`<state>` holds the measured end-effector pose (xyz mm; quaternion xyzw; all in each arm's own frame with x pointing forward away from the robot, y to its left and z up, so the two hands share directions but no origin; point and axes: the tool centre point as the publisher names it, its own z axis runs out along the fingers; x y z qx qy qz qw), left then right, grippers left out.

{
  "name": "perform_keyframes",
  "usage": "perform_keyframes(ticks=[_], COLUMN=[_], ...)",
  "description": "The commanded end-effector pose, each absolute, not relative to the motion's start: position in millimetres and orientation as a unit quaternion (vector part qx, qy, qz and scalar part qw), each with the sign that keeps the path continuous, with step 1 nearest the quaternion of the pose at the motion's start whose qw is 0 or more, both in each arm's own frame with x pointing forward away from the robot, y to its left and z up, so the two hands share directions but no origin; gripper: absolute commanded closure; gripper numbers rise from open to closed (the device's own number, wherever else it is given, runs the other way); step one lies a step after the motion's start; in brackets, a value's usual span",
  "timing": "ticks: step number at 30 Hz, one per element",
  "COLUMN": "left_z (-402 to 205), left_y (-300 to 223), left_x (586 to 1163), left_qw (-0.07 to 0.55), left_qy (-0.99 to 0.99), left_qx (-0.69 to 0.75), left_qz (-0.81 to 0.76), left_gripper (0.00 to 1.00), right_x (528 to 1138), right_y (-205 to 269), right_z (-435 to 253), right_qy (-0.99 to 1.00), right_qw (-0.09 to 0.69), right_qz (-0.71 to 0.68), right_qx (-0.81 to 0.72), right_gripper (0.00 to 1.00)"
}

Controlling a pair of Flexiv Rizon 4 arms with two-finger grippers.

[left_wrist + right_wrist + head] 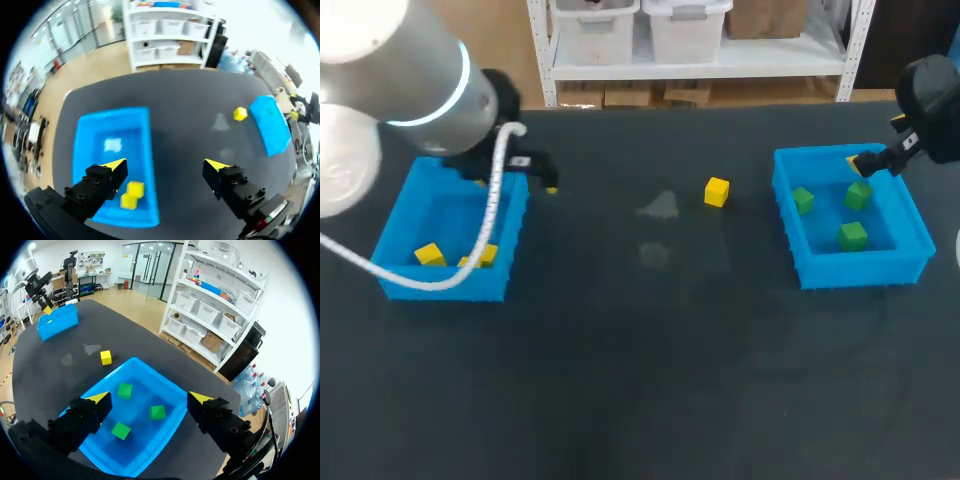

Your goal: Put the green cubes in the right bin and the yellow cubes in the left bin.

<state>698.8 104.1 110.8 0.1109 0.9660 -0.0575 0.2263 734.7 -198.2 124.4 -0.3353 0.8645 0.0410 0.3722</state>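
- Left gripper (165,165): released, empty, over the right wall of the left bin (445,283); two yellow cubes (429,254) inside.
- Right gripper (149,397): released, empty, above the right bin (860,268); three green cubes (852,236) inside.
- Loose yellow cube (716,191): on the table (640,380) between the bins.

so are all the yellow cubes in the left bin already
No, one yellow cube lies out on the table, well apart from the left bin.
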Motion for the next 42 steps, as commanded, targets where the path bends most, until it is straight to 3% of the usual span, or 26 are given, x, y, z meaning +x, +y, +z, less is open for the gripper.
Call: perform_keyframes(ticks=[1, 7, 23, 42], left_z=[93.8, 83.6, 54.3, 27.1], left_y=[61.6, 3.0, -94.9, -136.8], left_x=[730.0, 750.3, 796.8, 810.6], left_qw=[0.215, 0.21, 0.172, 0.12], left_qy=[0.96, 0.94, 0.908, 0.914], left_qx=[0.164, 0.244, 0.353, 0.361], left_qz=[-0.075, -0.112, -0.145, -0.144], left_gripper=[0.0, 0.0, 0.0, 0.0], right_x=[734.3, 734.3, 734.3, 734.3], right_y=[-198.3, -198.3, -198.3, -198.3], right_z=[125.0, 125.0, 125.0, 125.0], right_qy=[0.865, 0.865, 0.865, 0.865], right_qw=[0.372, 0.372, 0.372, 0.372], right_qz=[0.041, 0.041, 0.041, 0.041], right_qx=[-0.335, -0.335, -0.335, -0.335], right_gripper=[0.0, 0.0, 0.0, 0.0])
